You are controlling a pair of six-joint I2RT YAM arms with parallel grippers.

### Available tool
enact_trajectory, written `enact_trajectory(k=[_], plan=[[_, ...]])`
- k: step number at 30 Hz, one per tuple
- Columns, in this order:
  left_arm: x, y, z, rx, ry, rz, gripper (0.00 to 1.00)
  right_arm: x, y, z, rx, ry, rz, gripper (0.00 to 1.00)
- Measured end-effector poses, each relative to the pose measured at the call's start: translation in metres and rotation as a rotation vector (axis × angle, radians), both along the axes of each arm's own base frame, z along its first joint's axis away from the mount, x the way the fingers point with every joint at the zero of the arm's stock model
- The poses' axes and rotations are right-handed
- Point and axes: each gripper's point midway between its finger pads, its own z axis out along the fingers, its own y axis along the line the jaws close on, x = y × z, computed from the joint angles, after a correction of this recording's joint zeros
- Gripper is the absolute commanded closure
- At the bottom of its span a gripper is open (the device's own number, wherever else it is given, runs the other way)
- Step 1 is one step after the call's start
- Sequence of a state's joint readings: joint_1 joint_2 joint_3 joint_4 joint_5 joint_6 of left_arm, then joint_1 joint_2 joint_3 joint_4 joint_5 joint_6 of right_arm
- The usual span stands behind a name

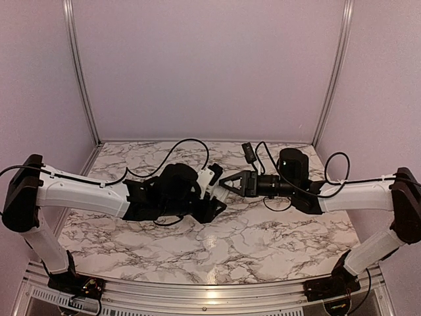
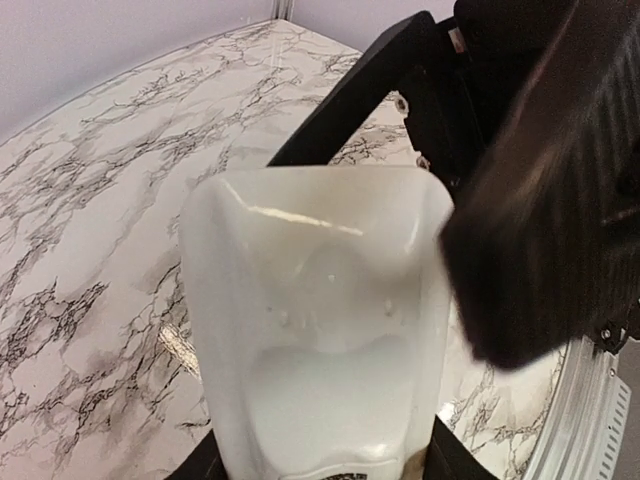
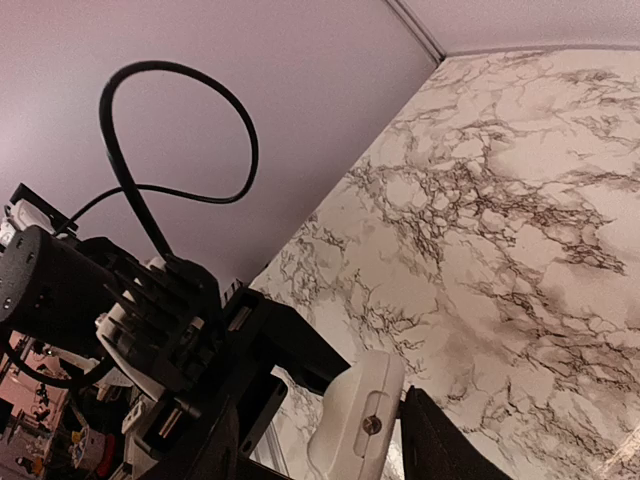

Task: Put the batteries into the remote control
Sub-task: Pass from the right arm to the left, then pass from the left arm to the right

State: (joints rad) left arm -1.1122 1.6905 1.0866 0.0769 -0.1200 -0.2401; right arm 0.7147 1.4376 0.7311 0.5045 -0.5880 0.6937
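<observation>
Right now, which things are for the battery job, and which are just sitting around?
For the job: remote control, between the left fingers; right fingers, open beside it; batteries, none in view.
Just around: marble table; black cable.

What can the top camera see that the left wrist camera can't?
Only the top camera shows both whole arms, the left arm and the right arm, reaching toward each other in the middle, with their bases at the near edge. Only the left wrist camera shows the remote control really close up: smooth white plastic with a scooped dip and a shiny glare. Both show the marble table, the remote, and the right claw right next to the remote. Neither one shows any batteries.
</observation>
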Motion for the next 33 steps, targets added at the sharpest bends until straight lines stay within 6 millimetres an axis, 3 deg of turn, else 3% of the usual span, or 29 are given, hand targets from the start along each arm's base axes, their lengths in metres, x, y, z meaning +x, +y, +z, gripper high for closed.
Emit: enact_trajectory(k=[1, 2, 4, 8, 13, 17, 24, 33], plan=[[-0.005, 0.002, 0.0, -0.014, 0.018, -0.03, 0.66, -0.001, -0.002, 0.006, 0.016, -0.012, 0.013, 0.4], [-0.008, 0.004, 0.002, -0.034, 0.032, -0.059, 0.66, -0.001, -0.004, 0.012, 0.033, -0.024, 0.021, 0.28], [-0.016, 0.006, 0.01, -0.072, 0.053, -0.114, 0.66, -0.001, -0.01, 0.029, 0.077, -0.064, 0.042, 0.13], [-0.039, 0.001, 0.046, -0.187, 0.05, -0.267, 0.66, -0.016, -0.018, 0.067, 0.161, -0.201, 0.114, 0.06], [-0.07, -0.003, 0.095, -0.341, 0.016, -0.445, 0.65, -0.043, -0.023, 0.101, 0.238, -0.347, 0.212, 0.06], [-0.089, -0.002, 0.116, -0.431, -0.004, -0.55, 0.65, -0.068, -0.022, 0.12, 0.279, -0.439, 0.288, 0.1], [-0.097, 0.0, 0.125, -0.483, -0.013, -0.592, 0.65, -0.1, -0.011, 0.134, 0.311, -0.502, 0.399, 0.15], [-0.095, 0.0, 0.132, -0.506, -0.032, -0.584, 0.65, -0.097, 0.004, 0.13, 0.291, -0.463, 0.419, 0.29]])
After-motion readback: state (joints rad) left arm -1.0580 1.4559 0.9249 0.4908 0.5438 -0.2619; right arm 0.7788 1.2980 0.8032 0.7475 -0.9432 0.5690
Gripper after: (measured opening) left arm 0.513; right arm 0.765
